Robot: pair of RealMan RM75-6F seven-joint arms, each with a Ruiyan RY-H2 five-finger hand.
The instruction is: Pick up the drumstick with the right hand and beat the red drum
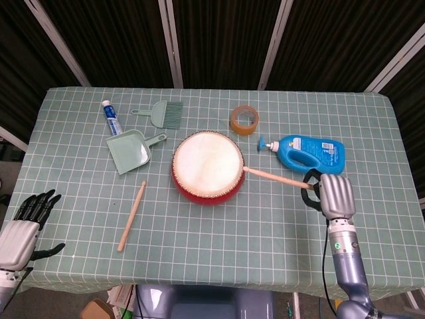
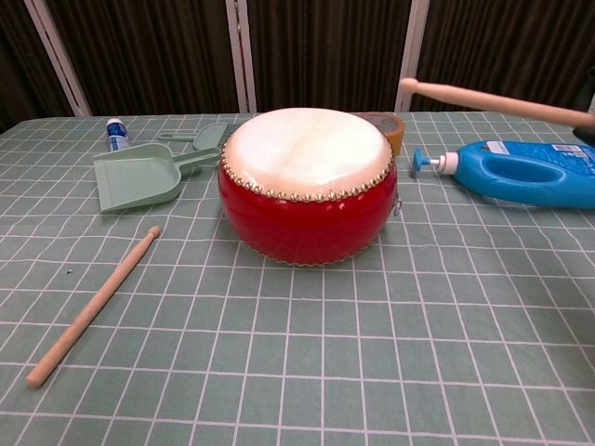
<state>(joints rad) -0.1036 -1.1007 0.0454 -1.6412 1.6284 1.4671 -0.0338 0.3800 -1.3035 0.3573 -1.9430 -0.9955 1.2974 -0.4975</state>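
Note:
The red drum (image 1: 208,167) with its pale skin stands mid-table, also in the chest view (image 2: 309,183). My right hand (image 1: 331,195) grips a wooden drumstick (image 1: 275,177) by its butt, to the right of the drum. The stick (image 2: 493,100) is lifted off the cloth, its tip hovering beside the drum's right rim, above skin height in the chest view. A second drumstick (image 1: 131,215) lies on the cloth left of the drum (image 2: 93,308). My left hand (image 1: 23,229) hovers over the table's front left corner, fingers spread, holding nothing.
A blue detergent bottle (image 1: 307,154) lies just behind my right hand. A tape roll (image 1: 244,120) sits behind the drum. A green dustpan (image 1: 131,150), a small brush (image 1: 161,113) and a tube (image 1: 111,117) lie at the back left.

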